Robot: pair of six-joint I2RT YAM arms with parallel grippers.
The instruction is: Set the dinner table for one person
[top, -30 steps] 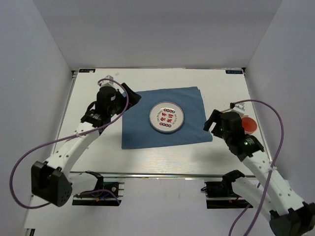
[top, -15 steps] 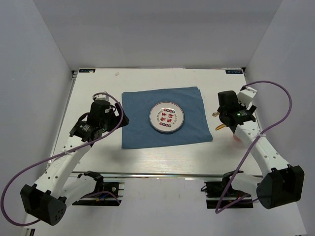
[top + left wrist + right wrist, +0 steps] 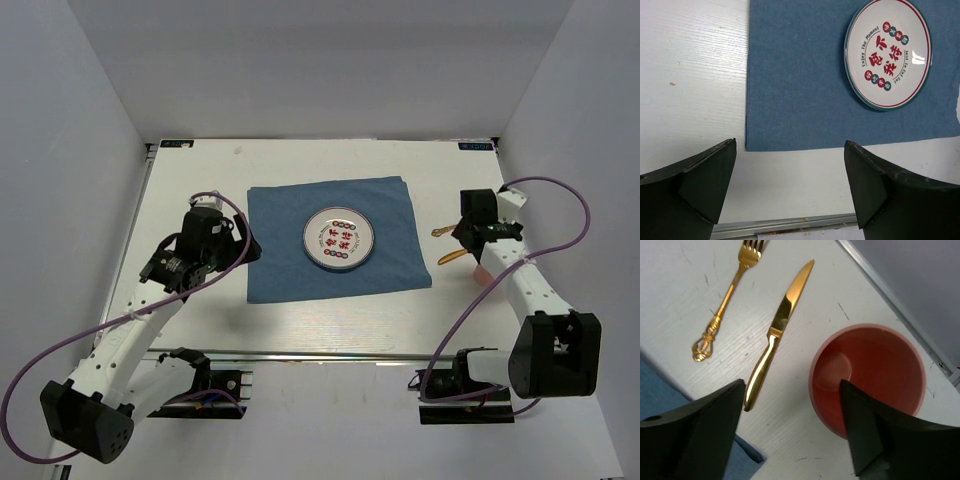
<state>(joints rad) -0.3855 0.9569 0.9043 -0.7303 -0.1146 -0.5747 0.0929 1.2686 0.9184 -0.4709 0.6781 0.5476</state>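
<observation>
The white dinner table (image 3: pixel 300 310) carries a blue placemat (image 3: pixel 390 205) with a round printed plate (image 3: pixel 340 241) at its middle. To the right of the mat lie a gold fork (image 3: pixel 727 300) and a gold knife (image 3: pixel 775 335), with a red cup (image 3: pixel 870 375) beside them. My right gripper (image 3: pixel 792 385) hangs open above the gap between the knife handle and the cup, its right finger (image 3: pixel 875 435) over the cup's rim, holding nothing. My left gripper (image 3: pixel 790 145) is open and empty above bare table just off the mat's near left corner.
A metal rail (image 3: pixel 785 226) runs along the table's near edge. White walls close in the back and both sides. In the top view the fork (image 3: pixel 440 232) and knife (image 3: pixel 450 257) lie close to the mat's right edge, and the cup (image 3: pixel 482 275) is partly hidden by my right arm.
My right arm has folded back and swung its gripper over the knife and cup. My left gripper has drawn back from the mat's far left corner toward its near left side.
</observation>
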